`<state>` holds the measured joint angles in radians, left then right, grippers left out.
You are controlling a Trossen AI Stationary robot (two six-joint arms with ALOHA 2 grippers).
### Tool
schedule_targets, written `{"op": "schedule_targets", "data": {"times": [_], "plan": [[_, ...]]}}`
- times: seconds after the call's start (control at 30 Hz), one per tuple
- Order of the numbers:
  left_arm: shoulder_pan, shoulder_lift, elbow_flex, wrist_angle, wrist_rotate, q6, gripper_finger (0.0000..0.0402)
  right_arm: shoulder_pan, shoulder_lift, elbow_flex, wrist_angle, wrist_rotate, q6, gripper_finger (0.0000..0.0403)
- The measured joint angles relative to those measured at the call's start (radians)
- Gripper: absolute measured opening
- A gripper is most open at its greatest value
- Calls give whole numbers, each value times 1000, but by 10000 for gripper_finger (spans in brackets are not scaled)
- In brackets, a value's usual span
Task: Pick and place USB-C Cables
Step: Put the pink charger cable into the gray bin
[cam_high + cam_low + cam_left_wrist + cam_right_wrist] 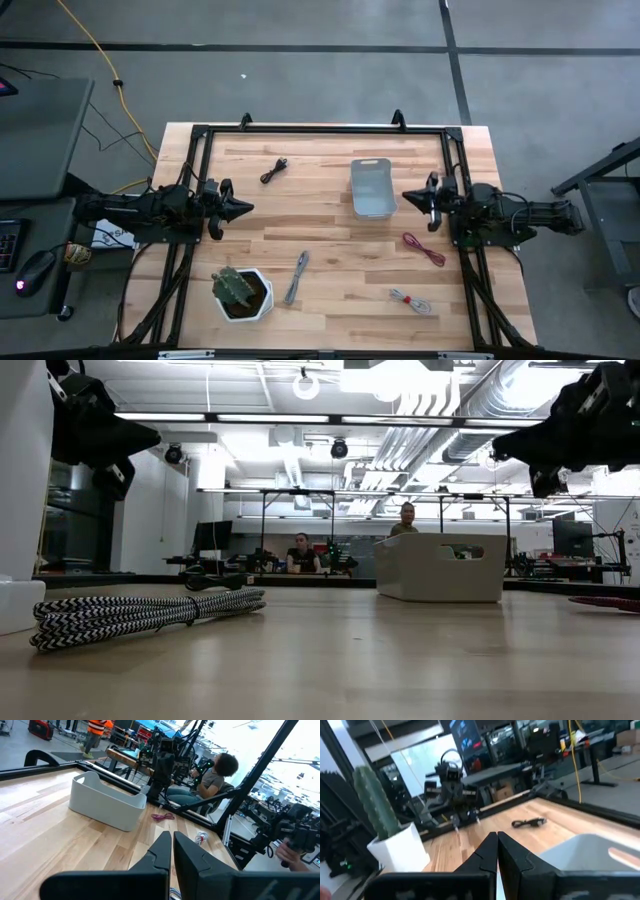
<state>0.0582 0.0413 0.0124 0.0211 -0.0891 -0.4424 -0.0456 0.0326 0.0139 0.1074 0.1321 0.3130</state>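
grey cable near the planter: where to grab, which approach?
Probably mid-bundle on the grey cable, from straight above. It lies flat as a long narrow bundle running slightly diagonally, so set the fingers across its narrow width. The left gripper is the closer one; the white planter sits just beside, so stay clear of it.

1. Lighting: bright, even; ceiling strip lights [190, 416] glare in the low view.
2. Shadows: soft, faint on the wooden table [330, 250].
3. Focus: right wrist view blurred; grey cable [140, 612] soft at near range.

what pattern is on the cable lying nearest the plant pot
A black-and-white woven zigzag on the grey cable, clearest in the low view.
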Motion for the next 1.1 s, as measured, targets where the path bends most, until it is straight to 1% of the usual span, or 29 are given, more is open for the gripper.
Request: {"op": "schedule_targets", "data": {"times": [0.1, 0.17, 0.27, 0.33, 0.5, 0.57, 0.67, 0.83, 1.0, 1.1], "plan": [[0, 0, 0, 0, 0, 0, 1, 0, 0, 0, 46, 2, -20, 0], [0, 0, 0, 0, 0, 0, 1, 0, 0, 0, 77, 21, -54, 0], [0, 0, 0, 0, 0, 0, 1, 0, 1, 0, 143, 62, -56, 0], [0, 0, 0, 0, 0, 0, 1, 0, 1, 0, 217, 73, -70, 0], [0, 0, 0, 0, 0, 0, 1, 0, 15, 0, 462, 42, -118, 0], [0, 0, 0, 0, 0, 0, 1, 0, 36, 13, 506, 42, -136, 0], [0, 0, 0, 0, 0, 0, 1, 0, 90, 82, 491, 62, -139, 0], [0, 0, 0, 0, 0, 0, 1, 0, 253, 270, 386, 112, -189, 0], [0, 0, 0, 0, 0, 0, 1, 0, 419, 495, 153, 268, -235, 0], [0, 0, 0, 0, 0, 0, 1, 0, 503, 601, 36, 342, -237, 1]]}}
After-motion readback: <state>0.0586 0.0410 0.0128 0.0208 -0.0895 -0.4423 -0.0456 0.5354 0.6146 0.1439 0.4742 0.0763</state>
